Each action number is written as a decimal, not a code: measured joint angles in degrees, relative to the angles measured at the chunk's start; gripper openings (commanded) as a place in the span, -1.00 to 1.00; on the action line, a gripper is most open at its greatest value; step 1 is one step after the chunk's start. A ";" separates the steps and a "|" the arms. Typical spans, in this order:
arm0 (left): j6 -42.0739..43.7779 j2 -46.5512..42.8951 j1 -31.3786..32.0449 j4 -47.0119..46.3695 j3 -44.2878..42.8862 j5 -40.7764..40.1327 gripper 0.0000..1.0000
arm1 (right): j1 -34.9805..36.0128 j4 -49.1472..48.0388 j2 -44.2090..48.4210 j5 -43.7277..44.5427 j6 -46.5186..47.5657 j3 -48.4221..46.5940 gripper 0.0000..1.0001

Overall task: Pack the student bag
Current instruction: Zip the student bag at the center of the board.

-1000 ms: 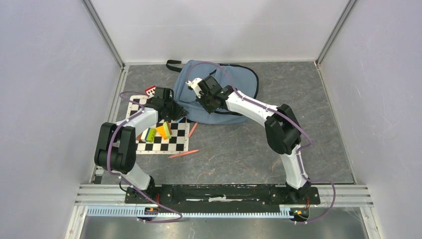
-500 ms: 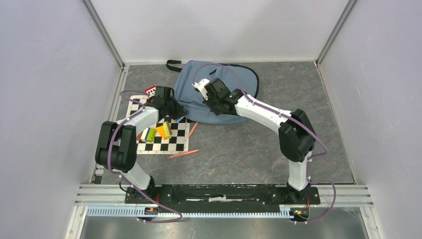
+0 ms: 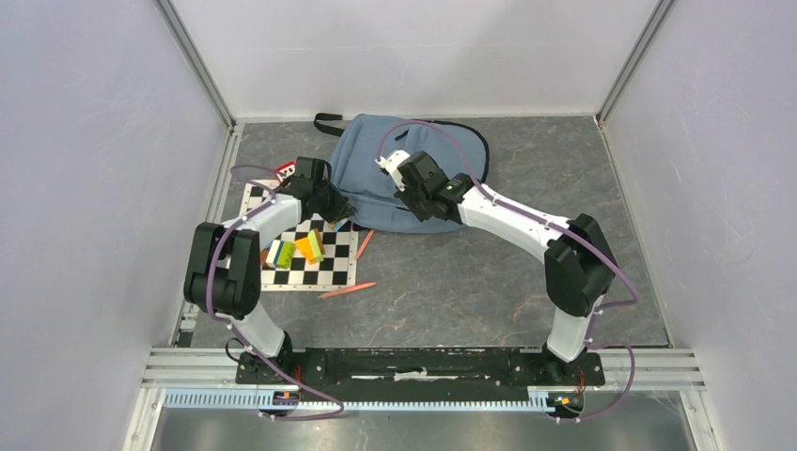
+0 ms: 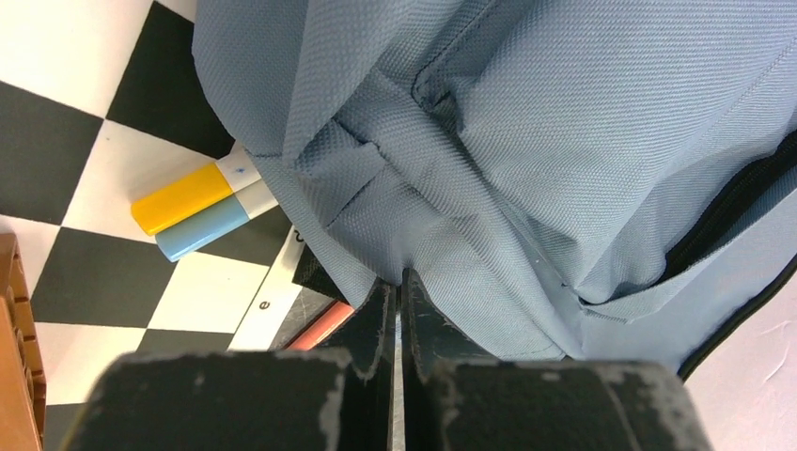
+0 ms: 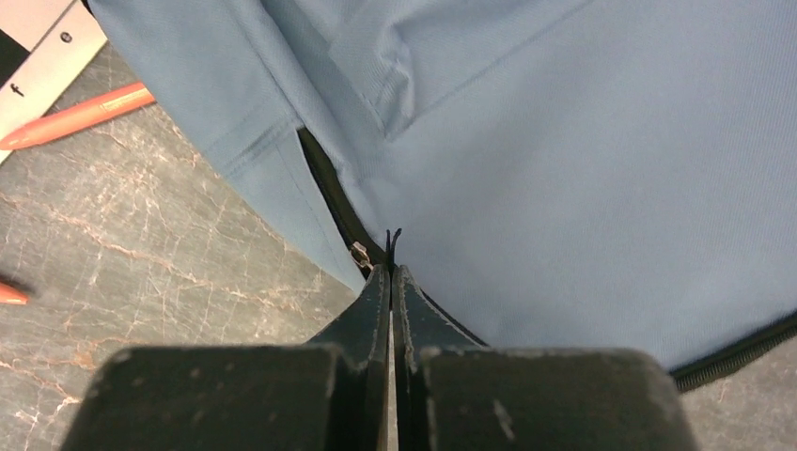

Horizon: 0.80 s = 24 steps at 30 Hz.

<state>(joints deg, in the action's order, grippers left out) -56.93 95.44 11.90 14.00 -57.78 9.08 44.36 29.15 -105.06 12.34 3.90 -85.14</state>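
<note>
Jaws first: your left claw (image 4: 395, 282) is closed tight, with a fold of the bag (image 4: 564, 122) pinched between its tips at the bag's near left corner. Your right claw (image 5: 390, 272) is closed as well. A thin black tab (image 5: 393, 237) pokes up between its tips. I take it for the zip pull, since the metal slider (image 5: 360, 252) sits just beside it on the dark zip line.

Expect the bag to handle as soft and limp. The cloth puckers and creases where the left claw bites, so it offers no stiffness to push against. It looks flat and nearly empty, so it is likely light enough to drag across the table (image 5: 141, 272) if you pull on the zip alone. One hold on cloth and one on the pull therefore make sense: brace with the left, draw with the right. The weave looks coarse rather than slippery, so a pinch on a fold or seam should grip. The strap (image 3: 325, 120) or the piped edge would be firmer places.

The bag lies flat at the far middle of the table, with its near left corner lapping over the board (image 4: 56, 141) and two markers (image 4: 188, 211) half under it. It is dusty blue-grey woven cloth with dark zips, black piping along the edge, and the black strap at its far left.
</note>
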 measured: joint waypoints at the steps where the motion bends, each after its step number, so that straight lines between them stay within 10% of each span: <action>1: 0.15 0.22 -0.04 0.35 -0.39 -0.02 -0.96 | -0.20 -0.13 0.72 -0.02 -0.28 0.96 -1.00; 24: 6.49 11.65 -0.37 4.44 -16.96 -5.18 -0.96 | -10.88 -2.56 16.09 0.68 -5.70 14.75 -1.00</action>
<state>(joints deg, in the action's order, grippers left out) -50.43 107.09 11.53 18.44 -74.74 3.90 33.47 26.59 -88.97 13.02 -1.80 -70.39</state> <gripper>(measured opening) 0.034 0.004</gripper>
